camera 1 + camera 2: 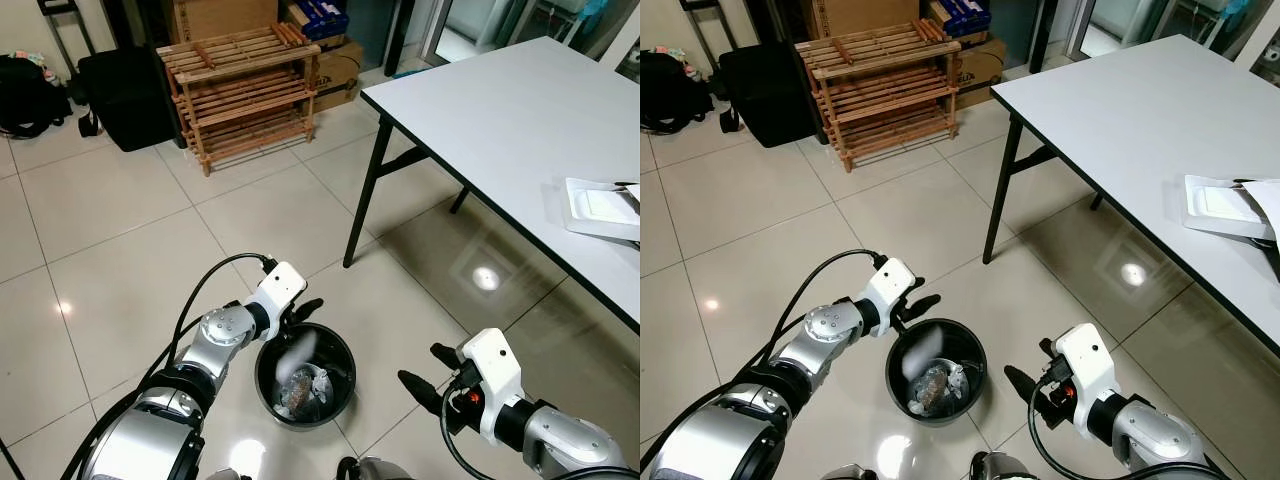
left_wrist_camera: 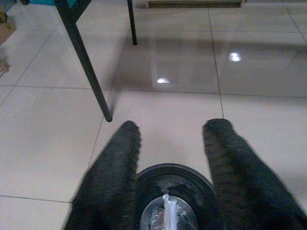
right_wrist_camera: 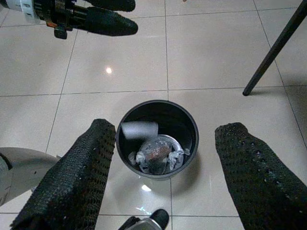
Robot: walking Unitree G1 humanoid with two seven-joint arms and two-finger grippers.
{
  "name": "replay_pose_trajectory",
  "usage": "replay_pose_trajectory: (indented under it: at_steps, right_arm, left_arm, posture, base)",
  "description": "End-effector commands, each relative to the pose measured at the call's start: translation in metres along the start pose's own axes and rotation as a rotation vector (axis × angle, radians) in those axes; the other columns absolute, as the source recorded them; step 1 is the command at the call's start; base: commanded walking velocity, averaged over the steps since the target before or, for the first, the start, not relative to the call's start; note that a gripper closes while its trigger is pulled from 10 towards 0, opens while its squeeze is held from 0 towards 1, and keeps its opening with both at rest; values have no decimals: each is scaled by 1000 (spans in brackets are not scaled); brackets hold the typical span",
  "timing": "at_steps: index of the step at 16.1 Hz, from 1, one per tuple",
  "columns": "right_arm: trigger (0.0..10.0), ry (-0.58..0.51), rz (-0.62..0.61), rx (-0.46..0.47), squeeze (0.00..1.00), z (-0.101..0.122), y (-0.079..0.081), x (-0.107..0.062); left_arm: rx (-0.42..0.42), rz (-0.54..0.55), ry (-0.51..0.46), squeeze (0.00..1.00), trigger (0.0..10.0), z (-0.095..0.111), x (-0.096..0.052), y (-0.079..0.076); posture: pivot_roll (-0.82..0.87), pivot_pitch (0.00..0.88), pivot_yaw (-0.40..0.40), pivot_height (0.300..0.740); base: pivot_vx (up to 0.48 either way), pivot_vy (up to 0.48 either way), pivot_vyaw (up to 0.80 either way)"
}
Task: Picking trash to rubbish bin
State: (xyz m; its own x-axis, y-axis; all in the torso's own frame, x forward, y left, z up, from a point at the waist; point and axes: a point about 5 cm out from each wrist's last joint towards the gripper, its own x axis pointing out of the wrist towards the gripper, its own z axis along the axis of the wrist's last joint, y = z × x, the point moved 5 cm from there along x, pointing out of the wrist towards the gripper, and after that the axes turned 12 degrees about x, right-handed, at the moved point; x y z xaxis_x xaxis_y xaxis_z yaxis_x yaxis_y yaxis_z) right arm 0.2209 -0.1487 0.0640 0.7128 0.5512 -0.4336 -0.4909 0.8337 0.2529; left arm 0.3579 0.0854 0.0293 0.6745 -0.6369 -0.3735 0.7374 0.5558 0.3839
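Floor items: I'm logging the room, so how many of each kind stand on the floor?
Bin: 1
Wooden rack: 1
Table: 1
Black bags: 2
Cardboard boxes: 2
Total: 7

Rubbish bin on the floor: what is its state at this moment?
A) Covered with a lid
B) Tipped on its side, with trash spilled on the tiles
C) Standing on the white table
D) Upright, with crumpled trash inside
D: the black rubbish bin stands upright on the tiles between the open left gripper and the open right gripper, with crumpled trash at its bottom.
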Motion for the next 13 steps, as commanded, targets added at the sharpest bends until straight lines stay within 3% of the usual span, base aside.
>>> replay_pose_trajectory:
  at_steps: [1,4,5,7,9,12,13]
  right_arm:
    - [10000,-4,-3,-20,0,4,1,-2]
    - [10000,-10,-6,-22,0,5,2,-2]
    - [10000,-19,-18,-20,0,5,1,0]
    - [10000,-44,-87,-12,0,6,-6,6]
    - [10000,-79,-275,62,0,-1,-26,16]
    - [10000,-104,-387,132,0,-10,-32,30]
    - [10000,-93,-423,126,0,-14,-35,34]
  left_arm:
    - [-3,-14,-2,1000,10000,0,1,-2]
    - [-19,35,6,1000,10000,-6,-3,1]
    - [-100,98,2,0,10000,-12,-7,4]
    - [-184,200,-29,0,10000,-18,-16,6]
    - [-346,291,26,0,10000,-38,-25,1]
    - [-279,305,69,0,10000,-45,-64,-44]
    - [-277,326,55,0,10000,-42,-71,-47]
  posture:
    - [-170,148,-56,740]
    - [-165,144,-54,740]
    - [-146,138,-50,740]
    - [-123,127,-48,740]
    - [-66,88,-40,740]
    - [-39,44,-26,740]
    - [-25,31,-23,740]
  base:
    - [0,0,0]
    - [0,0,0]
    - [0,0,0]
    - [0,0,0]
    - [0,0,0]
    - [0,0,0]
    - [0,0,0]
